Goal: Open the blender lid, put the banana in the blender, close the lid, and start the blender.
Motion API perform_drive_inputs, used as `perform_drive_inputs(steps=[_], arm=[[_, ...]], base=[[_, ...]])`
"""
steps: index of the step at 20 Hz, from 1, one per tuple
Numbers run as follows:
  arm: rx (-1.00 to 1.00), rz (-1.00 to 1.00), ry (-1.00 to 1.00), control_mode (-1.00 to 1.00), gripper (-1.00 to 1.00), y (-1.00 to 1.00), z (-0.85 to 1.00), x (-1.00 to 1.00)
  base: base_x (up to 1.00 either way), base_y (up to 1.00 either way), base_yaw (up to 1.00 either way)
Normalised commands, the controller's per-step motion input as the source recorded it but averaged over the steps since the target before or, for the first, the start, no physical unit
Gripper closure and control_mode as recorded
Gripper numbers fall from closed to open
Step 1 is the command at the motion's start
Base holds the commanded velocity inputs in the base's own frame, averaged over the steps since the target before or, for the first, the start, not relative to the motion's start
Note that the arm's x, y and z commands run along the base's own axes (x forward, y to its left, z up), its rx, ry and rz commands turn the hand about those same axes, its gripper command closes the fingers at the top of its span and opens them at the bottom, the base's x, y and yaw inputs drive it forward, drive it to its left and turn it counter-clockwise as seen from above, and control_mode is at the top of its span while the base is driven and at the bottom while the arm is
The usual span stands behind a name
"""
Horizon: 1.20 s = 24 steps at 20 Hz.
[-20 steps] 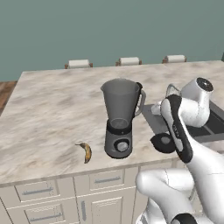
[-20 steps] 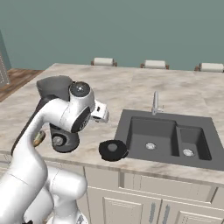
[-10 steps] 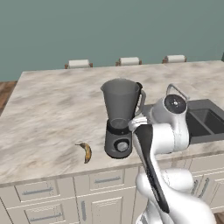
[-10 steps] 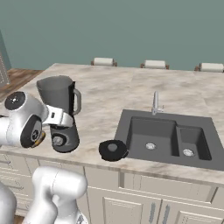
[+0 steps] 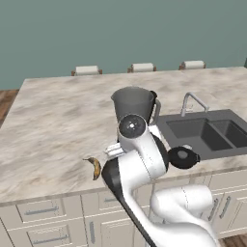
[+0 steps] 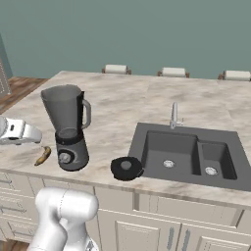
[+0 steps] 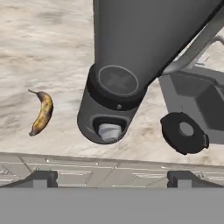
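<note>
Marble-patterned bench carries everything in the left base view: the blender stands open-topped behind the arm's white elbow, the banana lies near the front edge to the left, and the blender lid rests on the bench by the sink. Half a second ago the arm stood right of the blender; now it has swung in front, covering the base.

In the right base view the lid is already off, between the blender and the sink. The banana lies just left of the blender base, and the white hand pokes in from the left edge, where earlier a joint bulked.

The hand view looks down along the jar; the banana is left of the blender, the lid to the right. The tool has its tips well apart, holding nothing.

I judge the step to be fetching the banana: swing the tool over its middle, turn the fingers across its curve, descend clear of the blender base.
</note>
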Motion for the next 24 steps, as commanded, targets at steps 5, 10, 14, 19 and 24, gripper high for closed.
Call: perform_drive_inputs(steps=[5,10,14,19,24], arm=[[-0.08,0.00,0.26,-1.00,-1.00,0.48,-0.29,0.48],[-0.01,0.00,0.26,-1.00,-1.00,0.29,-0.48,0.75],[-0.04,0.00,0.12,-1.00,-1.00,0.38,-0.54,0.24],[-0.02,0.00,0.02,-1.00,-1.00,0.23,-0.57,0.17],[0.00,0.00,0.00,-1.00,-1.00,0.06,-0.47,0.33]], base=[[0.00,0.00,0.00],[0.00,0.00,0.00],[0.00,0.00,0.00],[0.00,0.00,0.00],[0.00,0.00,0.00]])
